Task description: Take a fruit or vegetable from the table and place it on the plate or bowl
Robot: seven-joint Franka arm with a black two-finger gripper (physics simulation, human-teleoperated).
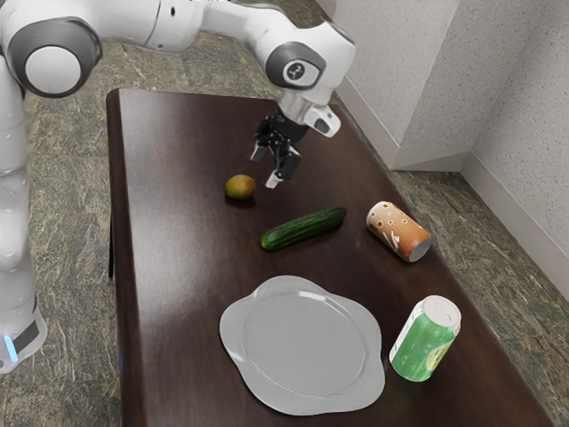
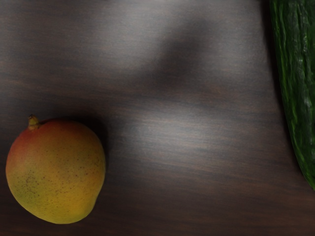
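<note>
Lying on the dark counter [image 1: 160, 285] near the cucumber [image 1: 303, 229], the mango [image 1: 240, 187] shows yellow-green skin blushed red and a short stem. The pincer [image 1: 269, 169] hovers just beside it, open and empty. Approach step, judged: next, centre over the mango and descend; the plate [image 1: 302, 349] waits beyond.

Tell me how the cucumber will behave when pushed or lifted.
The cucumber lies on its side on the table, long and round, so a sideways push would probably roll it. It looks nearly straight and firm, likely stiff when lifted. Its glossy skin may slip; gripping mid-length seems safest.
</note>
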